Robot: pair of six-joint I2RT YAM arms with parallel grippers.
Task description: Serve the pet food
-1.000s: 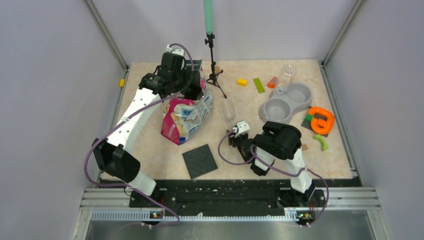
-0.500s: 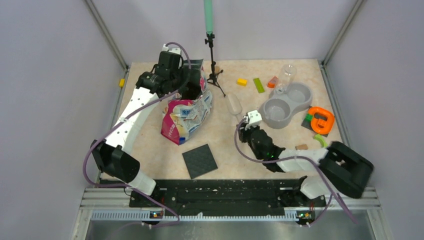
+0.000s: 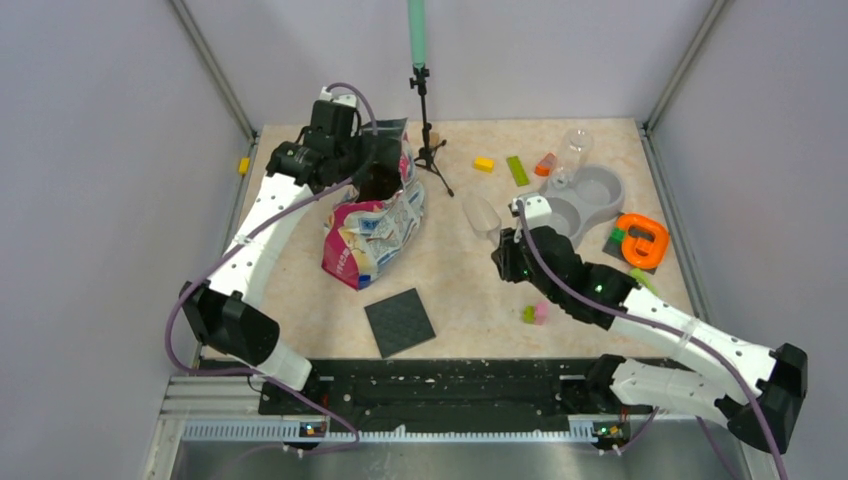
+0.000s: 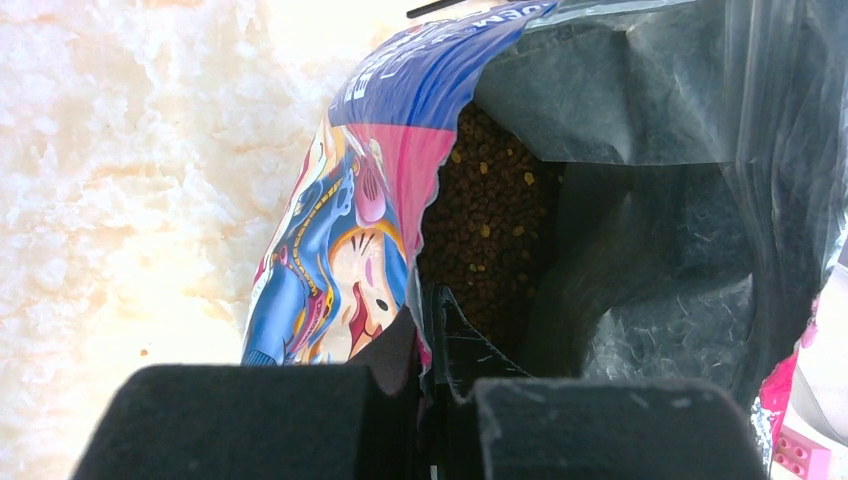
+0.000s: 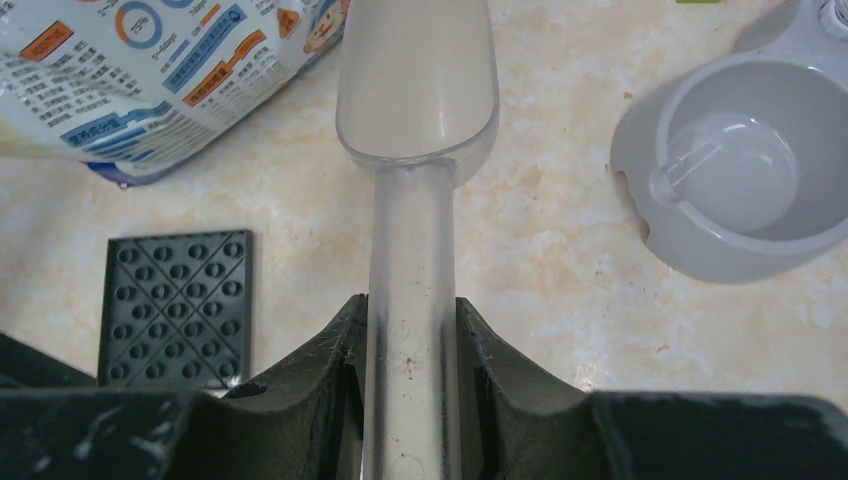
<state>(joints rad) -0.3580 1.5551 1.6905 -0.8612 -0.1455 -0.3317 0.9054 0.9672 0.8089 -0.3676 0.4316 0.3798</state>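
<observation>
Jaws of the left gripper (image 4: 430, 345) are pressed together on the near rim of the bag (image 4: 345, 210), pinching its pink-and-blue edge so the mouth gapes. Dark brown kibble (image 4: 490, 210) fills the inside of the bag, against its silver lining. From above, the bag lies on the left rear part of the table (image 3: 450, 270), its mouth toward the back wall. Jaws of the right gripper (image 5: 412, 335) clamp the handle of a clear scoop (image 5: 415, 90), which points away from the wrist over bare tabletop, between the bag and the grey double bowl (image 5: 750, 170). A black studded plate (image 5: 178, 305) lies flat near the bag. Two small blocks (image 3: 535, 313), pink and green, lie beside the right arm.
</observation>
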